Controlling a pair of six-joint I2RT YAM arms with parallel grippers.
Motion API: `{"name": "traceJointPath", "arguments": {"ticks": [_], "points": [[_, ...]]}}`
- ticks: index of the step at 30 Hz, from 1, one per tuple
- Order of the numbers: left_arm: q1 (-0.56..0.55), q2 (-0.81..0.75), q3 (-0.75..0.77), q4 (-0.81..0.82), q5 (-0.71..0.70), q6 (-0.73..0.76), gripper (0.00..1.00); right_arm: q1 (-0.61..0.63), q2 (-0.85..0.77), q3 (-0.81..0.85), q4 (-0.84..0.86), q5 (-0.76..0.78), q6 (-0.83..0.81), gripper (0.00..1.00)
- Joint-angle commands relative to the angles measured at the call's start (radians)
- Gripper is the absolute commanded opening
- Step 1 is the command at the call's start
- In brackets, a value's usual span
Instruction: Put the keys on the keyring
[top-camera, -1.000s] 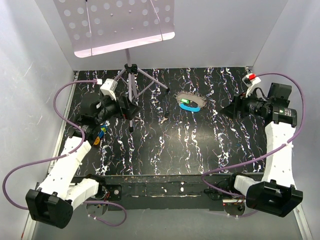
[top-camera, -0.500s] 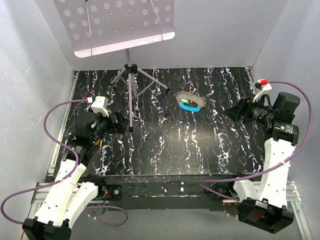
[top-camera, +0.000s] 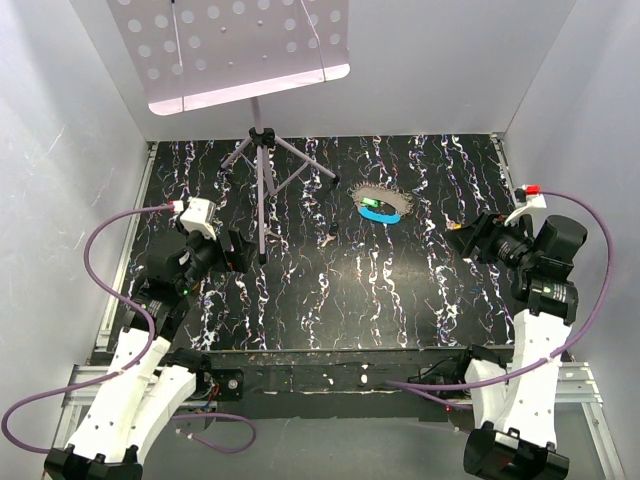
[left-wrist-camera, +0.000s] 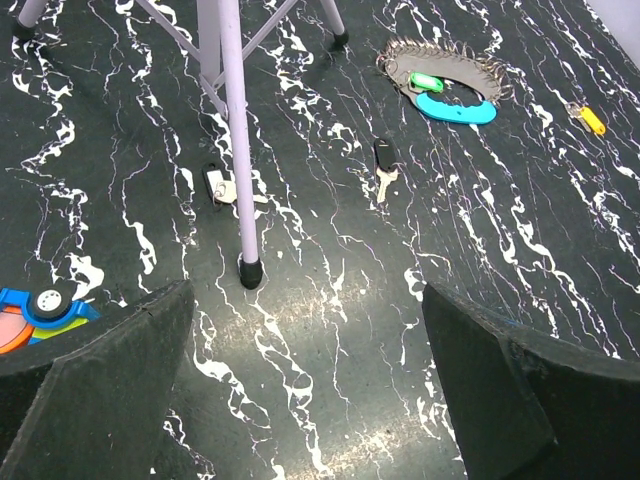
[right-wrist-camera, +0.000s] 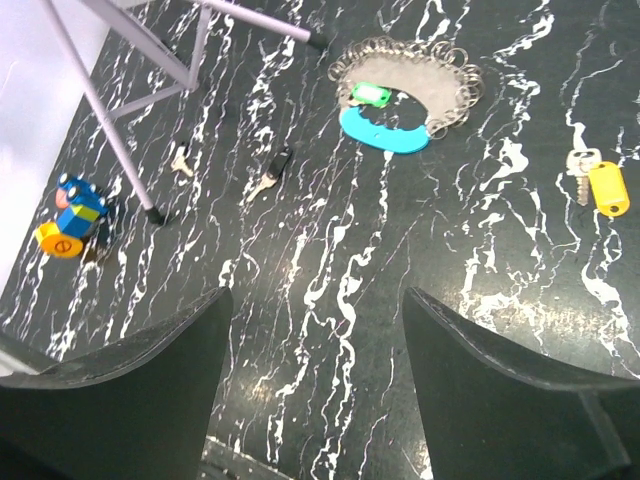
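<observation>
The keyring is a silvery-grey loop with a light-blue tag, lying at the table's back middle. A green-headed key rests inside the loop; whether it is attached I cannot tell. The loop and green key show in both wrist views. A black-headed key lies loose left of the ring. A yellow-tagged key lies to its right. My left gripper and right gripper are both open and hold nothing, well away from the ring.
A purple tripod stand holds a perforated plate at the back left; one leg ends near a small dark-headed key. A blue and orange toy sits near the left edge. White walls surround the table.
Both arms have pulled back toward the near edge: the left gripper away from the tripod, leftward, the right gripper rightward and nearer. Keys and ring have not moved.
</observation>
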Motion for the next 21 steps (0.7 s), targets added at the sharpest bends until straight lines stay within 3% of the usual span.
{"name": "traceJointPath", "arguments": {"ticks": [1,21], "points": [[0.005,-0.017,-0.018,-0.003,-0.028,0.004,0.98,-0.006,-0.046,-0.038,0.110,0.094,0.071,0.78],[0.005,-0.069,-0.026,-0.018,-0.017,0.007,0.98,-0.009,-0.095,-0.098,0.136,0.131,0.051,0.79]]}}
